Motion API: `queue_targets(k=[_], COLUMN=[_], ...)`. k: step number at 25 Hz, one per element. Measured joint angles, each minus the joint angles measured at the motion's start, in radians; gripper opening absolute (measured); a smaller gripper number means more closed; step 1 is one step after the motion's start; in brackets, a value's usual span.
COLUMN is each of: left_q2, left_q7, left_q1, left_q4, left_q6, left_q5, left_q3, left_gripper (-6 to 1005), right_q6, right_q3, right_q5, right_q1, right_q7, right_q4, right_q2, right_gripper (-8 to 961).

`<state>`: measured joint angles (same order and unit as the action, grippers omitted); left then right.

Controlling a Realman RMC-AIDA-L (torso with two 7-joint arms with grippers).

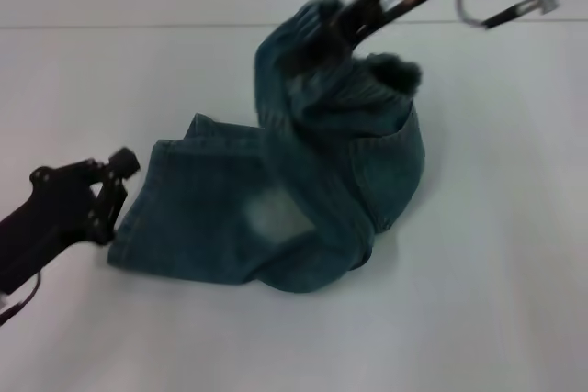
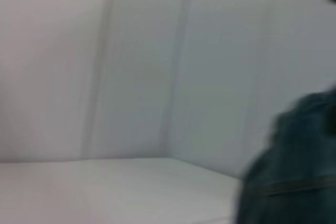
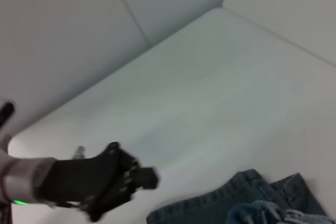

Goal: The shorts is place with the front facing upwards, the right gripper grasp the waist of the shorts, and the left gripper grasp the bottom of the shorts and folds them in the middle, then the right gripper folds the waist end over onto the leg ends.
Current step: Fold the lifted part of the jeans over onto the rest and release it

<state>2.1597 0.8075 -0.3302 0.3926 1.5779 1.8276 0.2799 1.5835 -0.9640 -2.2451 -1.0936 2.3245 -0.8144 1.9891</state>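
In the head view, the ruffled elastic waist of the dark blue denim shorts (image 1: 317,29) is held clamped and lifted by the black right gripper (image 1: 338,27). Beyond it, the flat stitched leg ends (image 1: 138,218) lie on the white bench (image 1: 478,300), just beside the black left gripper (image 1: 115,185), whose jaws look shut and empty.

In the left wrist view, denim shows only at the right side.

In the right wrist view, the left gripper hovers near the hems. The final fold is judged under way; next, the waist should be laid over the leg ends.
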Motion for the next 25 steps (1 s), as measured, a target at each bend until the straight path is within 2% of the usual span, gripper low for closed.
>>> queue_targets(k=[5, 10, 12, 18, 23, 25], left_q2=[-0.011, -0.016, -0.016, -0.010, -0.009, -0.009], left_q7=[0.100, 0.127, 0.128, 0.127, 0.125, 0.125], left_q1=[0.055, 0.084, 0.092, 0.115, 0.119, 0.117], left_q4=[0.145, 0.199, 0.205, 0.208, 0.208, 0.205], left_q6=[0.220, 0.310, 0.320, 0.322, 0.315, 0.311], left_q5=[0.135, 0.212, 0.231, 0.244, 0.246, 0.247], left_q3=[0.002, -0.002, -0.005, -0.010, -0.008, -0.005], left_gripper=[7, 7, 7, 6, 6, 6], right_q6=[-0.057, -0.129, -0.140, -0.207, -0.243, -0.243], right_q3=[-0.092, -0.152, -0.156, -0.169, -0.188, -0.188], right_q5=[-0.001, -0.002, -0.002, 0.009, 0.017, 0.029], right_q1=[-0.059, -0.115, -0.124, -0.201, -0.206, -0.199], right_q7=[-0.036, -0.096, -0.106, -0.152, -0.167, -0.179], right_q4=[0.083, 0.164, 0.176, 0.317, 0.338, 0.337], right_q2=[0.037, 0.087, 0.091, 0.109, 0.112, 0.112], right_gripper=[260, 272, 277, 292, 304, 348])
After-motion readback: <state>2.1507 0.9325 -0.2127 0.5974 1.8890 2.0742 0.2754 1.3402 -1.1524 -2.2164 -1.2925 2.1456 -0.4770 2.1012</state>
